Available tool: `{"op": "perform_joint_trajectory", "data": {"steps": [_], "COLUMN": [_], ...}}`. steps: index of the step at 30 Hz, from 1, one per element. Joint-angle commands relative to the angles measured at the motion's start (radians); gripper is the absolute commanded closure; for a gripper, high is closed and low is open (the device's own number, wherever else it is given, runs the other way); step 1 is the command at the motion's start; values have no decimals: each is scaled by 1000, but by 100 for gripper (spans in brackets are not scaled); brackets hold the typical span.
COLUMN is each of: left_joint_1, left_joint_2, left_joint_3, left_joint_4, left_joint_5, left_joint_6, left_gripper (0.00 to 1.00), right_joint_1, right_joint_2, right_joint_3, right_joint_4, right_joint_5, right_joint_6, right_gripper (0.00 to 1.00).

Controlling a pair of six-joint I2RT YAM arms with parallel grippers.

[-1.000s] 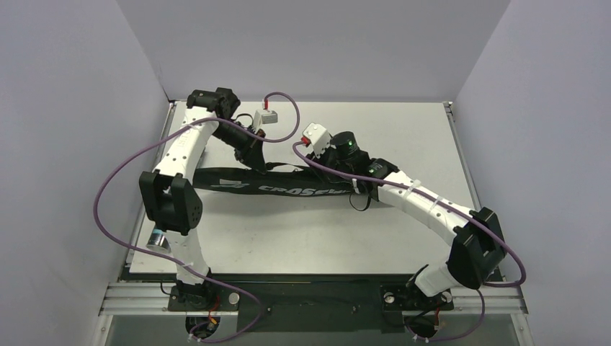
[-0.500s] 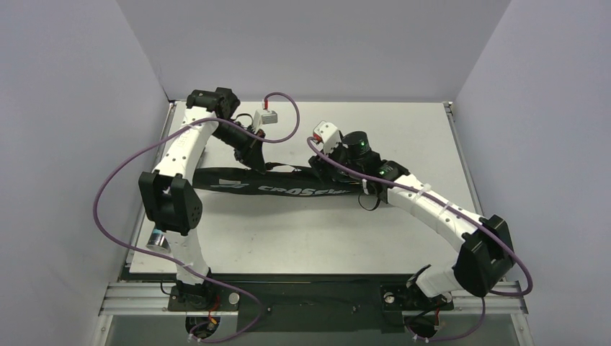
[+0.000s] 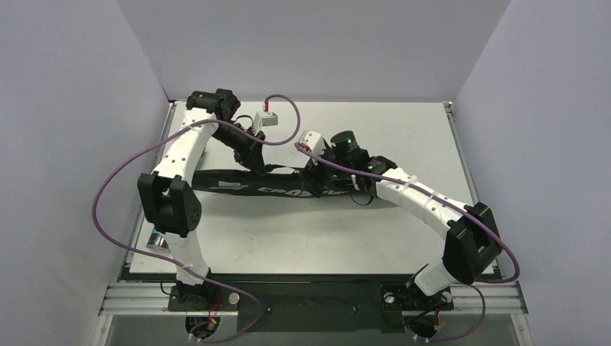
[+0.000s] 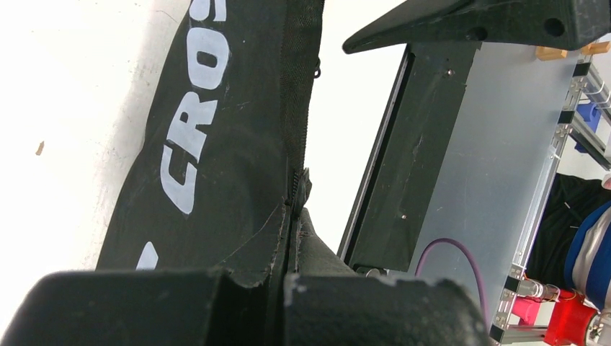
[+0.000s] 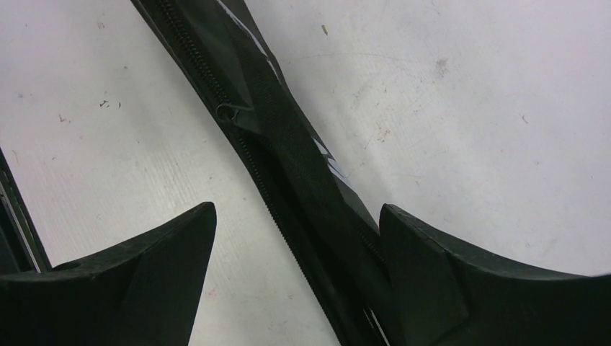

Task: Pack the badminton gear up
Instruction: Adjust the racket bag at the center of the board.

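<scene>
racket bag (image 3: 238,186) held up across table (image 3: 418,137) middle; open surface far right, near edge.

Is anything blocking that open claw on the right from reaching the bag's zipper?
Nothing visible. The right gripper hangs open over the bag, the zipper bare between its jaws. The left gripper pinches the bag's edge further along, out of the way.

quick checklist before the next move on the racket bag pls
1. Left gripper clamped on the edge of the black teardrop fabric "CROSSWAY" racket bag: ok.
2. Right gripper open, one finger on either side of the bag: ok.
3. Small dark zipper pull between the right fingers: not ok, it lies beyond the fingertips.
4. Bag held up over the white table: ok.
5. Anything packed inside the bag: cannot tell.
</scene>
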Motion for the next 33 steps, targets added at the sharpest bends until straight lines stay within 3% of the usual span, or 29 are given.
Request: {"op": "perform_joint_trajectory", "data": {"steps": [1, 4, 8, 9, 10, 12, 17, 18, 23, 26, 27, 33], "left_joint_1": [-16, -21, -22, -21, -20, -18, -15, -15, -56, -130, -143, -197], "left_joint_2": [-69, -82, -100, -101, -103, -100, -80, -75, -70, -79, -87, -134], "left_joint_3": [-3, -19, -41, -44, -46, -42, -27, -23, -31, -63, -91, -204], "left_joint_4": [-41, -41, -42, -42, -42, -41, -41, -43, -19, 1, 19, 168], "left_joint_5": [33, 29, 30, 29, 29, 29, 37, 39, 87, 74, 67, -9], "left_joint_6": [35, 44, 59, 66, 67, 66, 54, 51, 27, 22, 22, -19], "left_gripper": [100, 100, 100, 100, 100, 100, 99, 94, 44, 32, 23, 18], "right_joint_1": [19, 29, 29, 29, 29, 30, 33, 35, 52, 55, 55, 62], "right_joint_2": [50, 86, 116, 121, 124, 126, 99, 85, 59, 52, 49, 28], "right_joint_3": [79, 111, 135, 141, 143, 143, 84, 75, 58, 62, 62, 53], "right_joint_4": [-5, -18, -55, -75, -86, -108, -67, -55, -7, 1, 7, 15], "right_joint_5": [-64, -65, -76, -80, -83, -93, -85, -79, -59, -59, -59, -61], "right_joint_6": [-44, -53, -57, -63, -66, -70, -46, -43, -18, -4, -1, 9], "right_gripper": [22, 29, 51, 67, 74, 98, 100, 100, 100, 100, 100, 100]}}
